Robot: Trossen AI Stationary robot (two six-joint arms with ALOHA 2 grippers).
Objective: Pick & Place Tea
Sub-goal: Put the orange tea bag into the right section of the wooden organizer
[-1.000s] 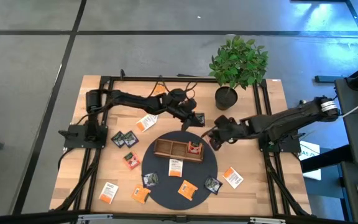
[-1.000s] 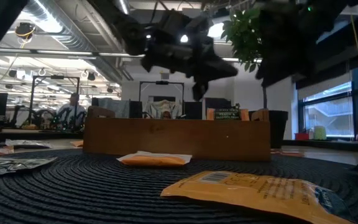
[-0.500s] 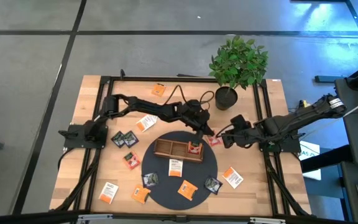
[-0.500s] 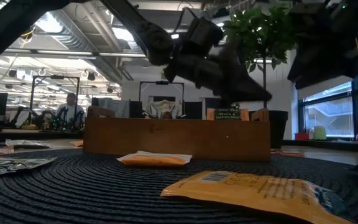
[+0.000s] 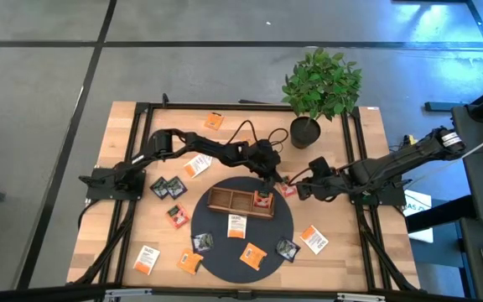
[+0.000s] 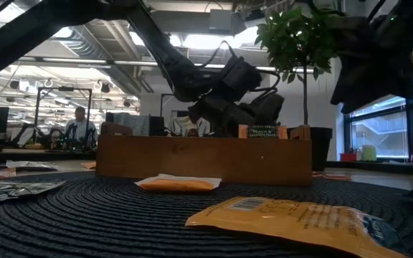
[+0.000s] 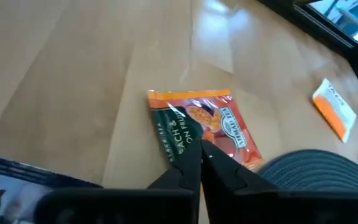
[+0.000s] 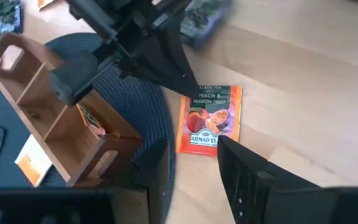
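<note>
An orange "Peach & Passion Fruit" tea sachet (image 8: 209, 121) lies flat on the wood just right of the round dark mat (image 5: 225, 256). My left gripper (image 5: 280, 179) is shut and slants down from the far left, its tip (image 8: 194, 89) at the sachet's far edge. My right gripper (image 8: 197, 165) is open in the air to the right of the sachet, holding nothing. The brown wooden tray (image 5: 225, 200) stands on the mat. One sachet (image 5: 262, 200) stands in its right compartment. My left gripper's shut fingertips (image 7: 201, 152) come slanting down from the table's far left at the sachet's far edge (image 8: 199, 93). I cannot tell whether they touch it. The sachet lies flat on the table.
More sachets lie on the mat (image 5: 236, 225) (image 5: 252, 253) and around it on the wood (image 5: 197, 165) (image 5: 168, 188) (image 5: 313, 239). A dark sachet (image 8: 204, 22) lies beyond the left gripper. A potted plant (image 5: 305, 132) stands at the far right.
My left gripper, still shut, has swung from beyond the tray toward the table's right and down, tipping steeper, until its tip reached the orange sachet. My right gripper has drawn back a little toward the right edge and rolled, uncovering the sachet.
</note>
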